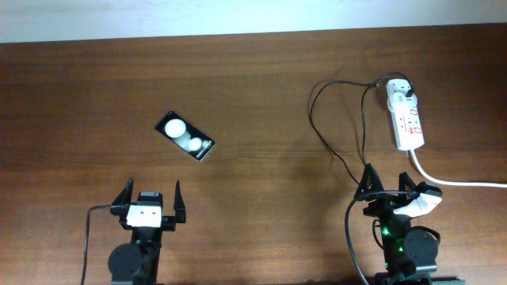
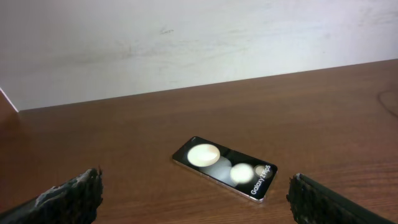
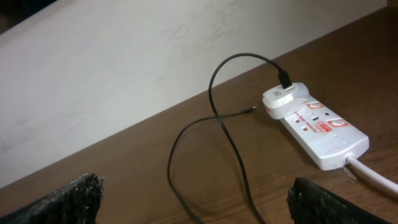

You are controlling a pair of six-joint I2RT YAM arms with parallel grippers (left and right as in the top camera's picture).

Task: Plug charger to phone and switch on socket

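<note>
The black phone (image 1: 185,136) lies flat on the wooden table at centre-left, with two white round shapes on its face; it also shows in the left wrist view (image 2: 225,168). The white socket strip (image 1: 406,117) lies at the right rear, also in the right wrist view (image 3: 317,128). The charger's white adapter (image 3: 284,99) sits in the strip's far end. Its thin black cable (image 1: 329,142) loops over the table, and its small tip (image 3: 250,109) lies loose. My left gripper (image 1: 150,204) is open and empty, nearer than the phone. My right gripper (image 1: 390,186) is open and empty over the cable loop.
The strip's thick white cord (image 1: 459,182) runs off to the right edge. A pale wall (image 2: 186,43) stands behind the table's far edge. Bare wood lies between the phone and the cable.
</note>
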